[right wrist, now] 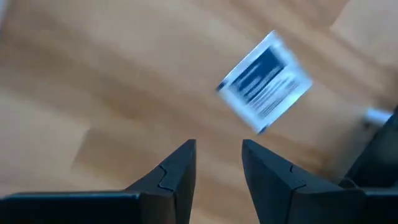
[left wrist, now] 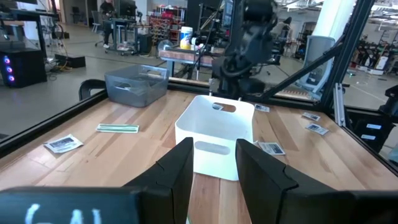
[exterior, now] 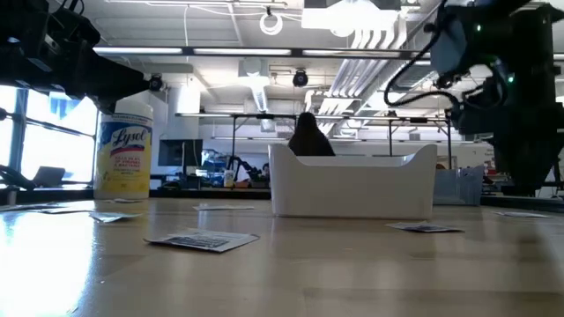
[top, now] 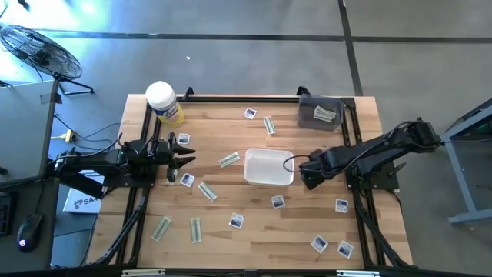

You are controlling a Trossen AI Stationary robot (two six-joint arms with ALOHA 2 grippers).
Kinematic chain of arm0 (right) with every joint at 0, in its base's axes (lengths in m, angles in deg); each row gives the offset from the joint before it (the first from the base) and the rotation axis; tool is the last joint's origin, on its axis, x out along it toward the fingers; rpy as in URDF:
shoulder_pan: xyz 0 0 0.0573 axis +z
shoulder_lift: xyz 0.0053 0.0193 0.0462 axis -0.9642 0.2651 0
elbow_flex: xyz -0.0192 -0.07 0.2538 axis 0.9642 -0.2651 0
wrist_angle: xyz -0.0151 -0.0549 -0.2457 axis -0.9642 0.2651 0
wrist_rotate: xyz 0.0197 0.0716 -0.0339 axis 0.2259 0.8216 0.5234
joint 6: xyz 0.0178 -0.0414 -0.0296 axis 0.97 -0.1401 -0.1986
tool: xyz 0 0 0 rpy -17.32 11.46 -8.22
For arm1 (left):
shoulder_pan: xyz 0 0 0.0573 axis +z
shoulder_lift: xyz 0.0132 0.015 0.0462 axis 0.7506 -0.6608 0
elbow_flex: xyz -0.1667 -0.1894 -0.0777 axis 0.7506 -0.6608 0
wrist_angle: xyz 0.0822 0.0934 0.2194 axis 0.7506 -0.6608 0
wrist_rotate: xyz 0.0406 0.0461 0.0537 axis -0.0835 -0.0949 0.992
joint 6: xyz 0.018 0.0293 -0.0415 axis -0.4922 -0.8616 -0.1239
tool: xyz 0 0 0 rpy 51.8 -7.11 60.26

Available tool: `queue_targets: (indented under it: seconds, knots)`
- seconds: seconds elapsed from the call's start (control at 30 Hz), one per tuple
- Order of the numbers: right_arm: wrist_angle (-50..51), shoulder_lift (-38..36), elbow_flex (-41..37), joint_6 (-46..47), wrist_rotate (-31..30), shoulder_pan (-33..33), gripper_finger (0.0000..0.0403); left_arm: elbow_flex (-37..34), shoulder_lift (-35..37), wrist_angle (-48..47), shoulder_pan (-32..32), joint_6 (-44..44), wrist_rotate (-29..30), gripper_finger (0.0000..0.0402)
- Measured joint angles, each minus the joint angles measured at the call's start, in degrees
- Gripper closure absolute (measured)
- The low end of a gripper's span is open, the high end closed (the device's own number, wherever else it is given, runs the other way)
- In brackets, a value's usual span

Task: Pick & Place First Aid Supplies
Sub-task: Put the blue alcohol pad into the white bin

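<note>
Small flat first aid packets lie scattered flat on the wooden table: square white ones with dark-blue print (top: 278,201) (top: 341,205) and narrow pale strips (top: 228,160) (top: 195,229). The white tray (top: 252,175) stands mid-table. My left gripper (top: 184,158) hovers open left of the tray, pointing at it (left wrist: 214,134), and holds nothing. My right gripper (top: 306,178) hangs open by the tray's right side, above the table. Its wrist view shows one square blue-printed packet (right wrist: 264,82) lying on the wood beyond the fingers (right wrist: 217,162), untouched.
A yellow canister with a white lid (top: 164,104) stands at the far left corner. A grey bin (top: 321,113) holding strips sits at the far right. Black rails frame the table's edges (top: 146,138). More packets lie near the near edge (top: 319,244).
</note>
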State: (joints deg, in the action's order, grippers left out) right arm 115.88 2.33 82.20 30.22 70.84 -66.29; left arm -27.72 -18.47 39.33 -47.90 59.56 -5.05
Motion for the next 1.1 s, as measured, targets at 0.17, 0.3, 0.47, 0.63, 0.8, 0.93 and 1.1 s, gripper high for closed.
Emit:
queue_targets:
  seconds: [0.17, 0.3, 0.47, 0.63, 0.8, 0.93, 1.1]
  knots:
    - [-6.7, 0.0, -4.7, -3.8, -1.6, -3.6, 0.0279, 0.0, 0.0, 0.0, 0.0, 0.0, 0.0, 0.0283]
    - [-12.6, 0.0, -7.7, -5.0, -1.9, -5.0, 0.0279, 0.0, 0.0, 0.0, 0.0, 0.0, 0.0, 0.0283]
    - [-14.3, -0.3, -9.3, -5.1, -2.4, -5.3, 0.0279, 0.0, 0.0, 0.0, 0.0, 0.0, 0.0, 0.0283]
    - [-14.4, -0.2, -9.4, -6.1, -2.5, -5.4, 0.0283, 0.0, 0.0, 0.0, 0.0, 0.0, 0.0, 0.0283]
    - [-16.3, -0.4, -10.7, -6.7, -0.1, -7.6, 0.0308, 0.0, 0.0, 0.0, 0.0, 0.0, 0.0, 0.0283]
    - [-17.3, -0.6, -11.6, -6.8, 0.5, -8.8, 0.0324, 0.0, 0.0, 0.0, 0.0, 0.0, 0.0, 0.0283]
    - [-16.7, -1.0, -11.1, -7.0, 0.2, -8.9, 0.0335, 0.0, 0.0, 0.0, 0.0, 0.0, 0.0, 0.0283]
